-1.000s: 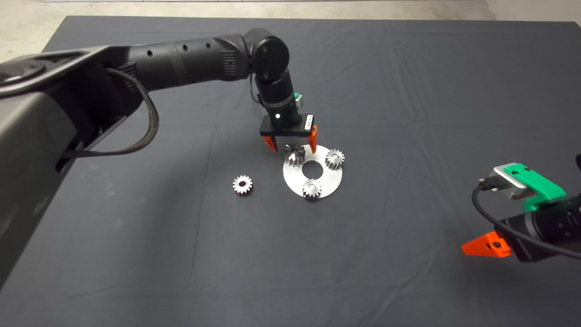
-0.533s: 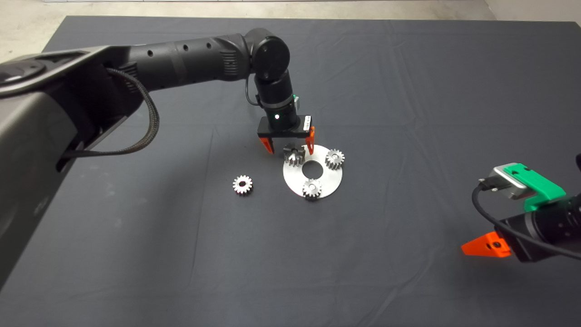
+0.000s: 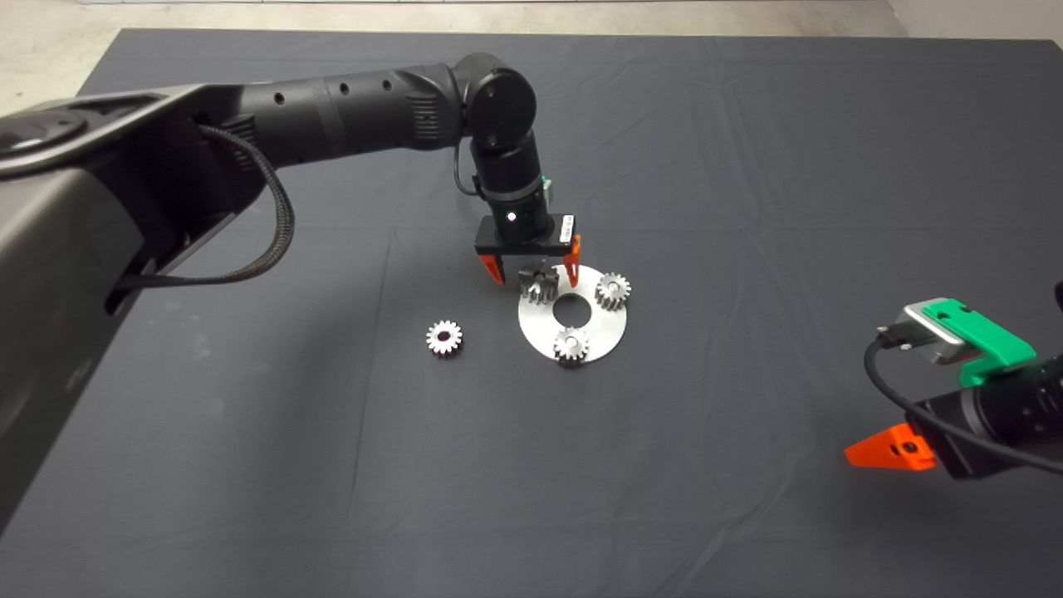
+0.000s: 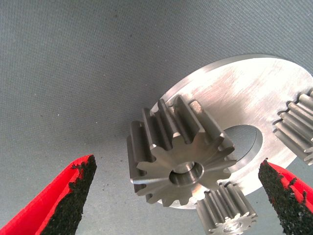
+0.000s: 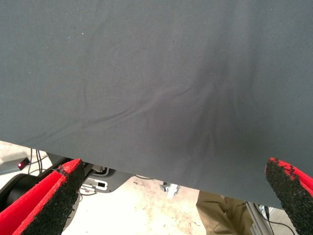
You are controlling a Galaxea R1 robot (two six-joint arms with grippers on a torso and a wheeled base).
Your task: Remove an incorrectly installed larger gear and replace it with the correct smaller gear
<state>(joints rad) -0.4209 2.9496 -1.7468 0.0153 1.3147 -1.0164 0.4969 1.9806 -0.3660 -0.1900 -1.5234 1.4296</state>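
Observation:
The larger gear [image 3: 538, 284] [image 4: 178, 159], thick with a darker face, stands on the round silver plate [image 3: 600, 332] [image 4: 244, 93] at its far left. My left gripper [image 3: 532, 272] [image 4: 178, 196] hangs open just above it, one red finger on each side and neither touching. Two small shiny gears [image 3: 613, 290] [image 3: 570, 344] sit on the same plate. The smaller gear [image 3: 444, 338] lies loose on the mat, left of the plate. My right gripper [image 3: 893, 451] [image 5: 178, 196] waits open at the lower right edge, over bare mat.
The dark mat [image 3: 747, 166] covers the table, with a pale floor strip [image 3: 50, 41] beyond its far edge. The left arm [image 3: 332, 108] reaches in across the upper left. In the right wrist view, floor and a person's leg [image 5: 220, 210] show past the mat edge.
My left gripper has dropped slightly lower and shifted a little right over the larger gear, its fingers still apart. The gears, plate and right arm have not moved.

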